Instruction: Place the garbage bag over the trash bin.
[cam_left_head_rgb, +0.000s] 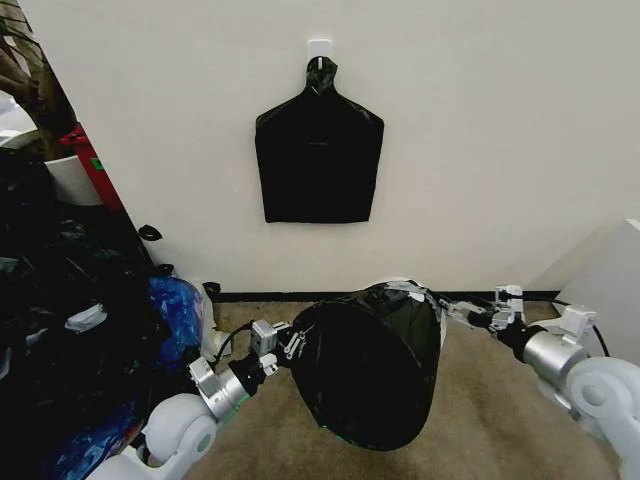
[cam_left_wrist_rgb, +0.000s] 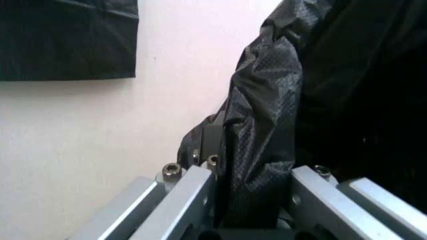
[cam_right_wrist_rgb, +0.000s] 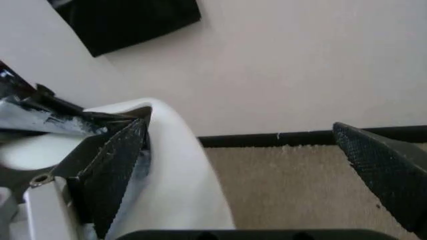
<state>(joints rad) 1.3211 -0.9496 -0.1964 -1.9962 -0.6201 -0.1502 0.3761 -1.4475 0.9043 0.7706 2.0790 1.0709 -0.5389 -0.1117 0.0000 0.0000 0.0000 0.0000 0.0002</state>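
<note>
below the flat, smooth black bag pack (cam_left_head_rgb: 319, 155) hanging on the pale wall (cam_left_head_rgb: 480, 140), the thin, glossy black plastic garbage bag (cam_left_head_rgb: 372, 370) is drawn over most of the round white plastic trash bin (cam_left_head_rgb: 408, 285), which appears tipped or lifted off the tan carpet (cam_left_head_rgb: 500, 420) between the two arms. a sliver of white rim peeks out at the bin's top, on the side nearer the wall, and a broad stretch of the bin's white side is bare toward the right gripper.

the left gripper (cam_left_head_rgb: 288, 342) sits at the side of the bin away from the white box-shaped furniture (cam_left_head_rgb: 605, 290); in the left wrist view its metal fingers (cam_left_wrist_rgb: 193, 197) are closed down on a bunched fold of the garbage bag (cam_left_wrist_rgb: 260, 125). the right gripper (cam_left_head_rgb: 468, 313) reaches in from the furniture side to the bin's rim. in the right wrist view its textured pads (cam_right_wrist_rgb: 113, 172) stand wide apart, one lying against the white rim (cam_right_wrist_rgb: 173, 165) and a scrap of black film, the other out over the carpet, so it seems to clamp nothing.

judged from this, the covering is mostly done; what looks left is pulling the film over the bare rim and side, setting the bin upright and letting go.

the bin's base and mouth are hidden under the plastic, so whether the bag lines the inside or merely wraps the outside cannot be told. beside the bin, opposite the furniture, a heap of black and blue bags (cam_left_head_rgb: 90, 340) is cut off by the frame edge.
</note>
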